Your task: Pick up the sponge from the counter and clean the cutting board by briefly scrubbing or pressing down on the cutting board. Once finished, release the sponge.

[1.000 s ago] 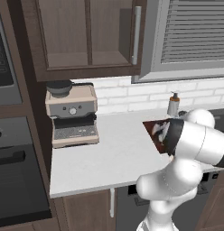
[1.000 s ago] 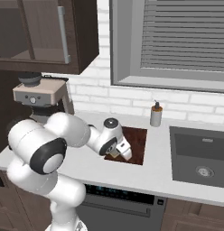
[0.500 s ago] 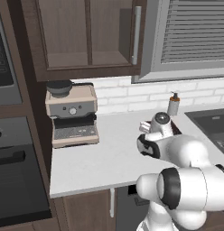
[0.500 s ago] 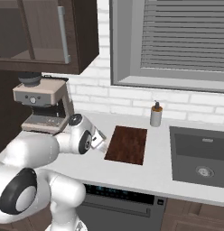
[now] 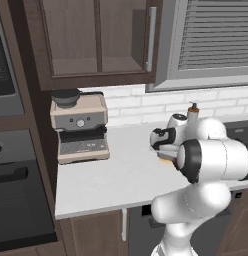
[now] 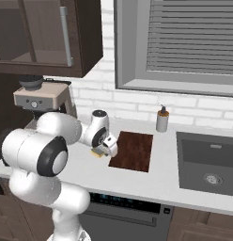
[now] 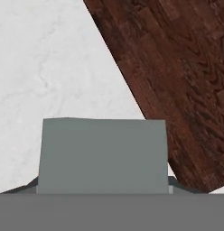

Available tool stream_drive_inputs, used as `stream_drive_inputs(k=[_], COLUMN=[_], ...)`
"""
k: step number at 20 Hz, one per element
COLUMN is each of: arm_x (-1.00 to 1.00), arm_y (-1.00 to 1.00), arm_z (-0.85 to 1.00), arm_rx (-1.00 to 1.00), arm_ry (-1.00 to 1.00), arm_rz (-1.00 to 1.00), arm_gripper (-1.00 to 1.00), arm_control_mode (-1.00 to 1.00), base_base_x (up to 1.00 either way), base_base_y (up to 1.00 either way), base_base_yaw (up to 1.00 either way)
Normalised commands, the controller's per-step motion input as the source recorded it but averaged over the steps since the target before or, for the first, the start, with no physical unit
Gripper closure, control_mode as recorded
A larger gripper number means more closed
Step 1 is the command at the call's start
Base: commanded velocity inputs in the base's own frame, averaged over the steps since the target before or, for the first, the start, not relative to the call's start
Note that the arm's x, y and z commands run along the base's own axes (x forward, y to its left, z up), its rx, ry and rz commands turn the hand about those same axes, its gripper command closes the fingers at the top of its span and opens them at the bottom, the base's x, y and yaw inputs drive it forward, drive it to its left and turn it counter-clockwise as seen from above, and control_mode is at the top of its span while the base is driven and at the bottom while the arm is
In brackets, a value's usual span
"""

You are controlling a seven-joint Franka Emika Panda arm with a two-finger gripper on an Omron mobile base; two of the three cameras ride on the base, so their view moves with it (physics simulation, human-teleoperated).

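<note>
I'm looking at a white brick wall (image 6: 137, 101) behind the worktop (image 5: 121, 175). Window (image 6: 193, 42) with closed grey slatted blinds above it, grey frame. Dark wood wall cabinets (image 5: 101, 40) to the left, one with a long metal handle (image 5: 152, 37). Dark sink basin (image 6: 207, 162) set in at right. Brown base cabinets (image 5: 96, 232) below; dishwasher front (image 6: 128, 214) under the middle. Black oven (image 5: 18, 195) at far left. Light even, soft shadows.

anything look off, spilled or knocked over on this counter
Nothing stands out. The cutting board lies flat on the counter, the soap bottle stands upright by the wall, and the coffee machine sits square. The sponge is in the gripper, beside the board's edge.
</note>
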Motion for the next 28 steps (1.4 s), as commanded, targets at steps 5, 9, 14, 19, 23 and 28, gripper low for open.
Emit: stream_drive_inputs(k=[5, 9, 14, 19, 23, 28], arm_x=[-0.01, -0.09, -0.37, -0.49, -0.40, -0.33], arm_y=[0.36, 0.00, 0.00, 0.00, 0.00, 0.00], arm_z=[-0.04, 0.02, 0.16, 0.40, 0.99, 0.90], arm_rx=[-0.05, 0.00, 0.00, -0.02, -0.12, -0.08], arm_ry=[0.05, -0.01, -0.07, -0.13, -0.29, -0.19], arm_rz=[0.05, 0.00, 0.01, 0.05, 0.09, 0.11], arm_gripper=[-1.00, -1.00, -1.00, -1.00, -1.00, -1.00], arm_control_mode=[-1.00, -1.00, -1.00, -1.00, -1.00, -1.00], base_base_x=[0.00, 0.00, 0.00, 0.00, 0.00, 0.00], base_base_y=[0.00, 0.00, 0.00, 0.00, 0.00, 0.00], base_base_yaw=[0.00, 0.00, 0.00, 0.00, 0.00, 0.00])
